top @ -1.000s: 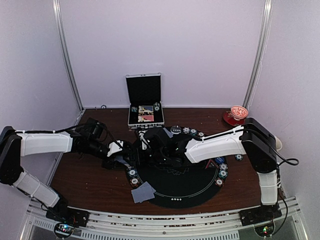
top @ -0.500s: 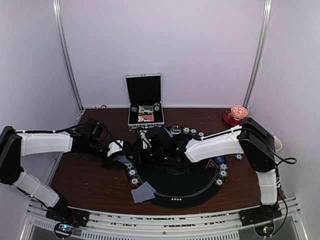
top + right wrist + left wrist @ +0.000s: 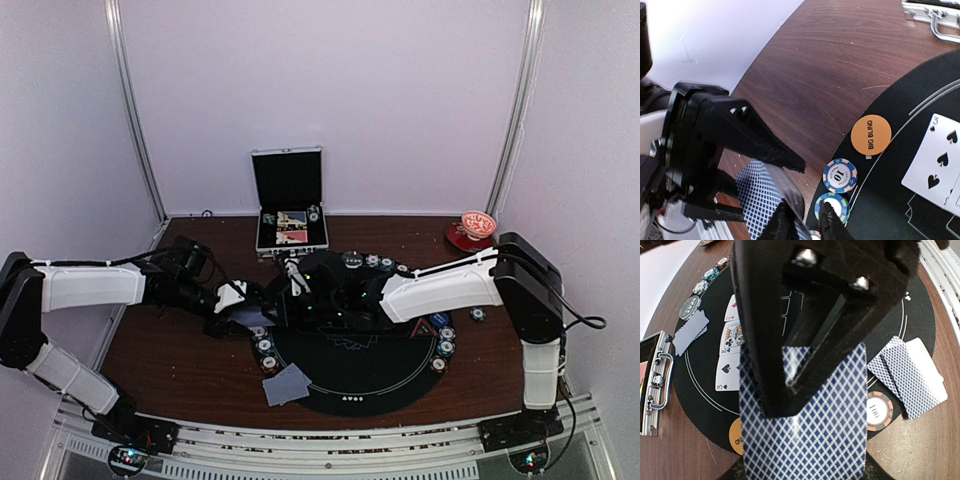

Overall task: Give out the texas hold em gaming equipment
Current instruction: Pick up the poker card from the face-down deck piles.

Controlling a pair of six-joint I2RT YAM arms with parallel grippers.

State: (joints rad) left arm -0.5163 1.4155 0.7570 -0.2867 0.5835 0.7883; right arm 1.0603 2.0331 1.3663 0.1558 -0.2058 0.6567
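Observation:
My left gripper (image 3: 252, 314) is shut on a deck of blue-diamond-backed playing cards (image 3: 810, 440), held over the left rim of the round black mat (image 3: 350, 372). In the right wrist view my right gripper (image 3: 805, 215) has its jaws narrowed on the raised edge of the deck's top card (image 3: 785, 192), beside the rest of the deck (image 3: 756, 200). An orange BIG BLIND button (image 3: 871, 135), a blue-striped 10 chip (image 3: 840, 175) and a teal-striped chip (image 3: 837, 209) lie on the mat's rim. Face-up cards (image 3: 730, 340) lie mid-mat.
Face-down card piles lie at the mat's near left (image 3: 286, 384) and far left (image 3: 690, 335). A red 100 chip (image 3: 880, 411) sits by the near pile. Chips line the mat's right rim (image 3: 441, 346). The open silver case (image 3: 290, 228) stands behind; a red bowl (image 3: 472, 231) at back right.
My right gripper has stayed at the deck and its jaws have closed in from wide open. The left arm and its deck have stayed put.

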